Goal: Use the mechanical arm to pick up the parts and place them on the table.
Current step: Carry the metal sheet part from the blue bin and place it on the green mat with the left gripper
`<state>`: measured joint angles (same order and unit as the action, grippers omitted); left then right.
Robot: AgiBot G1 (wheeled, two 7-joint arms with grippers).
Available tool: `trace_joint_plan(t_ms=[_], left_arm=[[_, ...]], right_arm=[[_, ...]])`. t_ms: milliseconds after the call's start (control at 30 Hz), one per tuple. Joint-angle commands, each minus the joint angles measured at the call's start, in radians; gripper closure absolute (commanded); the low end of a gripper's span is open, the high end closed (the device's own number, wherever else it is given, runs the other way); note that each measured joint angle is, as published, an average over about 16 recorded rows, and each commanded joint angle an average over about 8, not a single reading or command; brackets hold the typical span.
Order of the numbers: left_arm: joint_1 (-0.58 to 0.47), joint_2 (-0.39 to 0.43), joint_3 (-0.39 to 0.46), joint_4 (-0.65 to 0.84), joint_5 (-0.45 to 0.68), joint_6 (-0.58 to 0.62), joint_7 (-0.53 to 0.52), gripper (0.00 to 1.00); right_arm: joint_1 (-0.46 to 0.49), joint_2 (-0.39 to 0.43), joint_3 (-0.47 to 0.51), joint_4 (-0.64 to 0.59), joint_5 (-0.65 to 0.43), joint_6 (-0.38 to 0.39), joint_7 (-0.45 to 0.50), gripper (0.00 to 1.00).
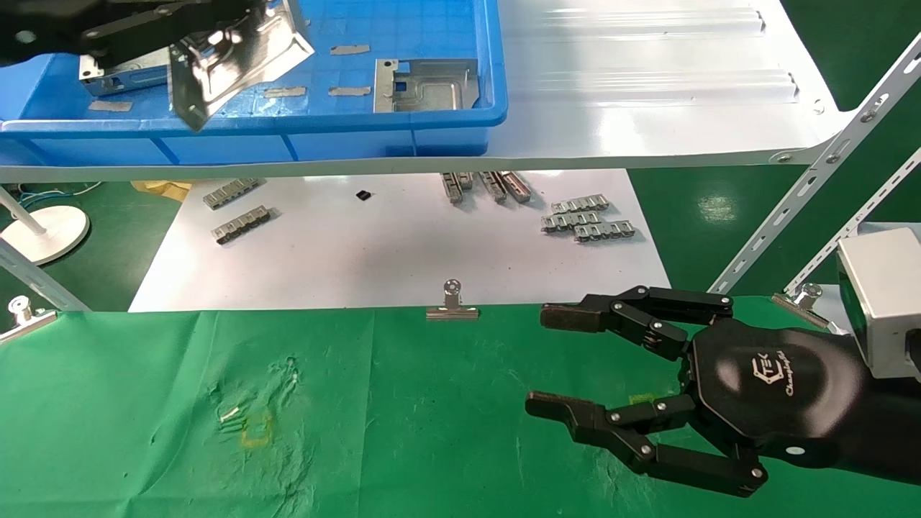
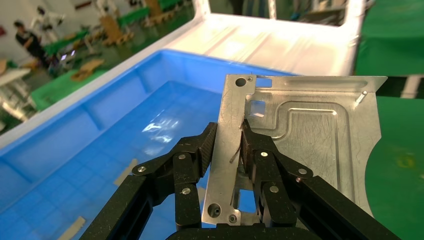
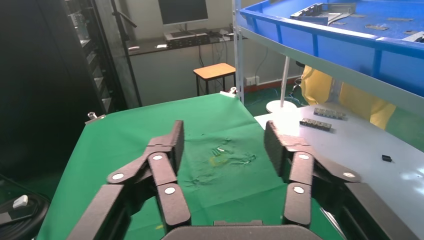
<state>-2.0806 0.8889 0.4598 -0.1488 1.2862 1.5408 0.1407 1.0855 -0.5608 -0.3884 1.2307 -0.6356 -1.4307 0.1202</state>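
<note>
Green floor point(image 1: 719, 208) — wooden stool point(image 3: 214, 71) (monitor point(image 3: 182, 10) behind)

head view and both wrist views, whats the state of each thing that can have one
left gripper: shut on a part, raised over the blue bin
held part: lifted clear, tilted
part in the blue bin: lying flat, untouched
blue bin: on the white shelf
right gripper: open, empty, over the green table
binder clip: clamped on the cloth edge
</note>
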Motion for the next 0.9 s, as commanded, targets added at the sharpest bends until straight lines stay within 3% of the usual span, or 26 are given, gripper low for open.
trace_joint_plan(t_ms=[33, 167, 367, 500, 633, 900], left_arm=[[0.013, -0.026, -0.013, -0.002, -0.015, 0.045, 0.023, 1.0], [0.114, -0.081, -0.016, -0.112, -0.102, 0.068, 0.027, 1.0], [0.337, -0.228, 0.009, -0.401, -0.338, 0.068, -0.01, 1.0], [0.485, -0.334, 0.048, -0.552, -0.451, 0.055, 0.051, 1.0], [0.579, -0.366, 0.083, -0.571, -0.449, 0.018, 0.196, 1.0], [0.63, -0.3, 0.137, -0.454, -0.33, -0.049, 0.407, 1.0]], right_arm=[[0.0, 0.0, 0.0, 0.0, 0.0, 0.0, 0.0, 0.0], [0.0, 0.0, 0.0, 0.0, 0.0, 0.0, 0.0, 0.0], [0.0, 0.0, 0.0, 0.0, 0.0, 0.0, 0.0, 0.0], [0.0, 0.0, 0.0, 0.0, 0.0, 0.0, 0.0, 0.0], [0.0, 0.0, 0.0, 0.0, 0.0, 0.0, 0.0, 0.0], [0.0, 0.0, 0.0, 0.0, 0.0, 0.0, 0.0, 0.0]])
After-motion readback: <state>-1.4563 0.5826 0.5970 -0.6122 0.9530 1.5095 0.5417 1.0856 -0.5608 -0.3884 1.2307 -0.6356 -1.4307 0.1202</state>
